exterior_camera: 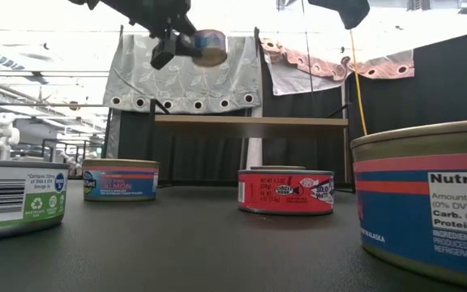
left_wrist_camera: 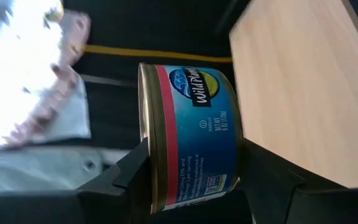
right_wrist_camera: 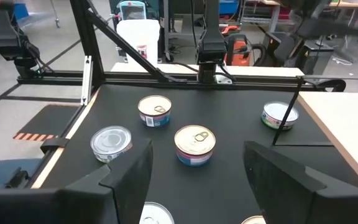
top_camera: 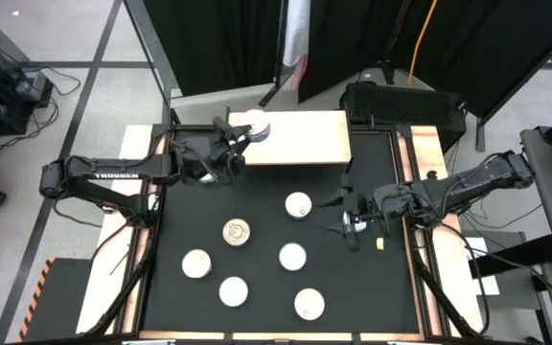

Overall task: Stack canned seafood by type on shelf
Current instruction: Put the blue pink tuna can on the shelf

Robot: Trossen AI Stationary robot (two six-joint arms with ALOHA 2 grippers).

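Tins: a flat blue-and-red labelled tin (left_wrist_camera: 191, 134) sits clenched between the left gripper (top_camera: 238, 136) jaws, held above the light wooden shelf (top_camera: 305, 139) for stacking. Seven silvery-lidded tins (top_camera: 292, 256) wait below. Right gripper (top_camera: 351, 228) hangs released beside them.

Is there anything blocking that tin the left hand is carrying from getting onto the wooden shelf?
Nothing visible does. The left hand holds the blue-labelled tin in the air above the shelf, near its left end. The wood top shows bare there, with no other tin on it.
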